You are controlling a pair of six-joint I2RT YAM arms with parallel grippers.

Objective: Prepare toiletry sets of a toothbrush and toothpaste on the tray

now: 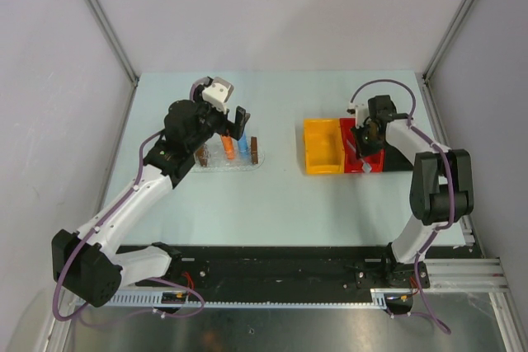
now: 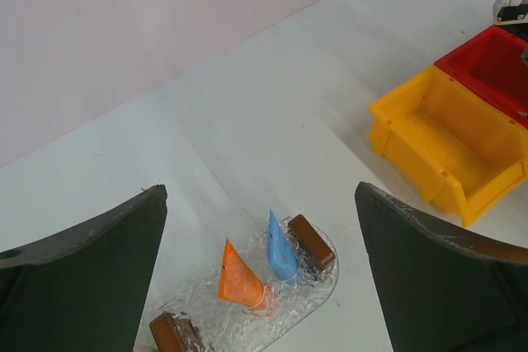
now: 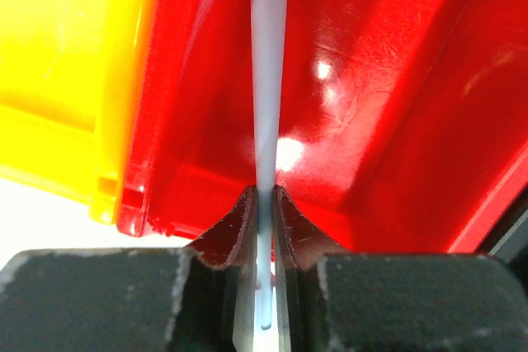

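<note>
The clear tray (image 2: 313,307) with a brown block (image 2: 311,241) at each end lies on the table, also visible as the tray (image 1: 213,164) from above. Two toothpaste tubes lie in it, one orange (image 2: 239,275) and one blue (image 2: 280,247). My left gripper (image 2: 260,278) hangs wide open above the tray, holding nothing. My right gripper (image 3: 262,204) is down in the red bin (image 3: 388,80), shut on the thin whitish toothbrush (image 3: 266,80), whose handle runs straight up between the fingers (image 3: 231,224). From above, the right gripper (image 1: 365,134) sits over the red bin (image 1: 353,157).
A yellow bin (image 1: 322,146) stands directly left of the red one, about a hand's width right of the tray. It appears as the yellow bin (image 2: 450,142) in the left wrist view, holding nothing that I can see.
</note>
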